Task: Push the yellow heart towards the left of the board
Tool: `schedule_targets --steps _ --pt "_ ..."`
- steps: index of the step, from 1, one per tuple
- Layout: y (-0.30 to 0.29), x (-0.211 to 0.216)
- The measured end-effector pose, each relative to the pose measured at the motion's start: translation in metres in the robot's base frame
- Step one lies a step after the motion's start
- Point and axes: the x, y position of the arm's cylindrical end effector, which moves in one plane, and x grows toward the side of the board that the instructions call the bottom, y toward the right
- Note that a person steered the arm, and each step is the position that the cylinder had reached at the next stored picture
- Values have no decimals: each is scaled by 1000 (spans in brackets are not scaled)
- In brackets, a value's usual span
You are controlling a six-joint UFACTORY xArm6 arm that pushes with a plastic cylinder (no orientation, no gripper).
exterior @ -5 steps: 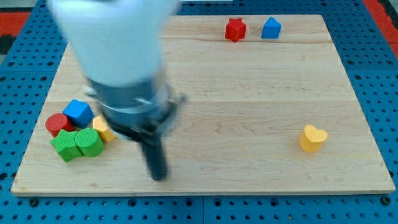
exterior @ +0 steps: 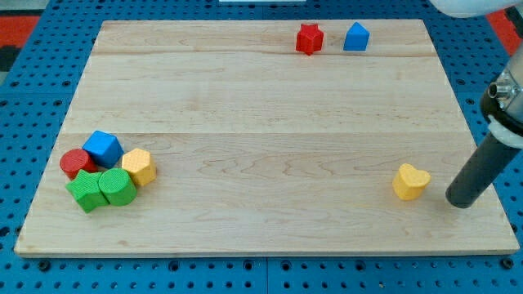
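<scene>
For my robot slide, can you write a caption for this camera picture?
My tip rests just right of the yellow heart block on the wooden board, ready to push it leftward.

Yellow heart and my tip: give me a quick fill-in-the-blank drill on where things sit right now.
1. My tip stands on the view's ____ side of the yellow heart.
2. Between my tip and the yellow heart there is a small ____, so they do not touch.
3. The red star sits beside the ____ block near the view's top.
4. The cluster with the two green blocks lies at the view's lower ____.

Missing words: right; gap; blue; left
</scene>
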Motion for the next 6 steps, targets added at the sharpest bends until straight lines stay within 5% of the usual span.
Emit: schedule_targets --steps 2,3,4,6 --pt "-150 -1" --pt "-31 -4" --pt "4 -45" --pt "-197 -21"
